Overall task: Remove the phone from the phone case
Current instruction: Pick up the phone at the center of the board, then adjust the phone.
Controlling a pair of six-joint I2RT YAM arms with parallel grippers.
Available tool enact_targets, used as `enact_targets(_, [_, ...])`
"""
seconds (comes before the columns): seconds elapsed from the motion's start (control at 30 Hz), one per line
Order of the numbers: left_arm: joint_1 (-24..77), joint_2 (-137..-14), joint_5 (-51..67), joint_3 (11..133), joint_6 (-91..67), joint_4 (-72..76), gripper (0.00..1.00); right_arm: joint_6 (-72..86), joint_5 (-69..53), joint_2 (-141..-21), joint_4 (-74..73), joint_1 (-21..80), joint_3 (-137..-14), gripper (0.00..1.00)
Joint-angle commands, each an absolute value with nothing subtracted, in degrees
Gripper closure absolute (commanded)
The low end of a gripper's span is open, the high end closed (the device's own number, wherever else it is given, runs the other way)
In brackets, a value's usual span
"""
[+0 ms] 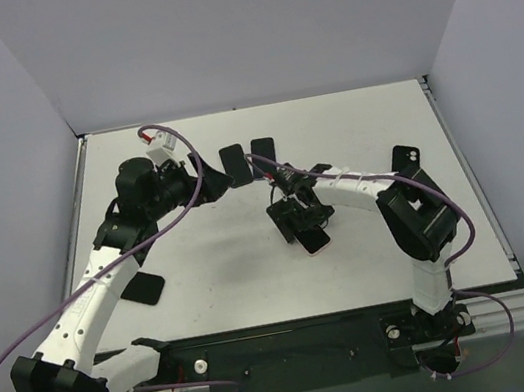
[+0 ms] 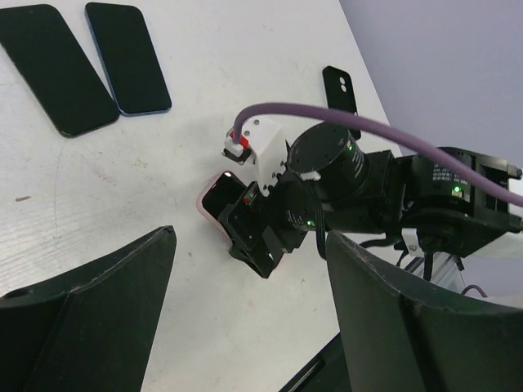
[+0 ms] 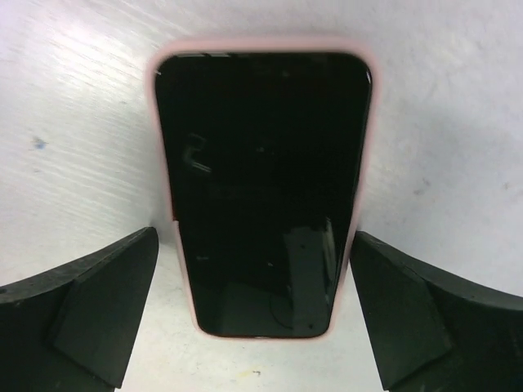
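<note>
My right gripper [image 3: 255, 282] hangs over the phone [image 3: 261, 180], fingers apart, one on each side of its near end; I can't tell if they touch it. The phone lies screen-up in its pink case [image 3: 261, 45] mid-table [image 1: 258, 288]. My left gripper [image 2: 249, 245], also spread wide, hovers near two other phones [image 1: 235, 164].

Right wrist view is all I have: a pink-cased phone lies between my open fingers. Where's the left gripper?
Observer: The left gripper is open and empty, above the table, apart from the pink-cased phone.
Operator: Anything else lying around?
Observer: A black phone and a dark blue phone lie side by side, toward the far edge.
Operator: Anything near my arm?
Observer: A black slab with two camera openings lies beside the right arm.
</note>
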State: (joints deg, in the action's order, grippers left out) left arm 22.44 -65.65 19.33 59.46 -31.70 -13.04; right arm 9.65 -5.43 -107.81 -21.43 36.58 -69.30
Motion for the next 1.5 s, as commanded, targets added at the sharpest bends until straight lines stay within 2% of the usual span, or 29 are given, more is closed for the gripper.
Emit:
enact_targets(0.0, [22.41, -66.27, 19.69, 60.47, -31.11, -11.51, 0.16, 17.31, 9.48, -109.15, -29.00, 39.54, -66.71, 0.06])
enact_targets(0.07, [22.15, -66.53, 19.86, 60.38, -31.38, -11.51, 0.16, 18.80, 11.77, -110.38, -30.32, 41.56, -66.88, 0.09])
enact_targets(0.13, [22.06, -66.88, 20.04, 60.38, -31.73, -11.34, 0.16, 19.42, 9.77, -112.22, -30.32, 42.36, -67.32, 0.18])
enact_targets(0.17, [21.97, -66.88, 20.21, 60.21, -31.99, -11.34, 0.16, 19.60, 6.80, -112.76, -29.45, 42.28, -67.24, 0.25])
enact_targets(0.27, [21.54, -67.24, 19.87, 59.94, -32.17, -11.16, 0.16, 19.34, 1.68, -112.59, -24.72, 42.01, -65.92, 0.36])
enact_targets(0.33, [20.83, -67.32, 19.34, 60.12, -31.91, -11.60, 0.16, 19.25, -2.17, -111.36, -22.16, 41.66, -64.43, 0.47])
enact_targets(0.43, [18.73, -67.32, 18.02, 59.77, -32.86, -11.87, 0.16, 19.78, -1.85, -108.73, -20.13, 41.57, -63.11, 0.65])
enact_targets(0.47, [18.20, -67.59, 17.32, 59.42, -34.09, -12.04, 0.16, 20.21, -1.41, -107.76, -18.82, 41.66, -62.32, 0.69])
enact_targets(0.53, [16.44, -68.46, 17.14, 58.63, -36.72, -11.78, 0.14, 21.26, -1.41, -104.78, -16.02, 41.57, -60.57, 0.92])
enact_targets(0.6, [14.51, -70.13, 20.29, 57.31, -39.88, -9.94, 0.14, 22.84, -1.32, -100.12, -11.55, 41.66, -57.68, 1.00])
enact_targets(0.83, [11.24, -80.41, 40.93, 51.25, -55.45, 11.66, 0.14, 31.37, -2.63, -83.08, 5.87, 37.98, -46.42, 1.00])
enact_targets(0.97, [14.23, -84.10, 43.06, 50.54, -58.44, 15.11, 0.14, 33.84, -6.32, -77.71, 13.52, 36.91, -42.28, 1.00])
enact_targets(1.23, [22.94, -87.09, 43.51, 51.15, -56.87, 15.39, 0.14, 35.51, -8.97, -72.34, 14.15, 39.89, -44.03, 1.00])
enact_targets(1.37, [23.82, -88.24, 43.24, 51.68, -55.81, 13.97, 0.22, 35.33, -7.13, -70.31, 13.01, 42.80, -45.52, 1.00])
enact_targets(1.47, [24.52, -88.50, 43.42, 51.85, -55.64, 14.06, 0.22, 35.07, -5.37, -70.05, 11.70, 44.46, -47.19, 1.00])
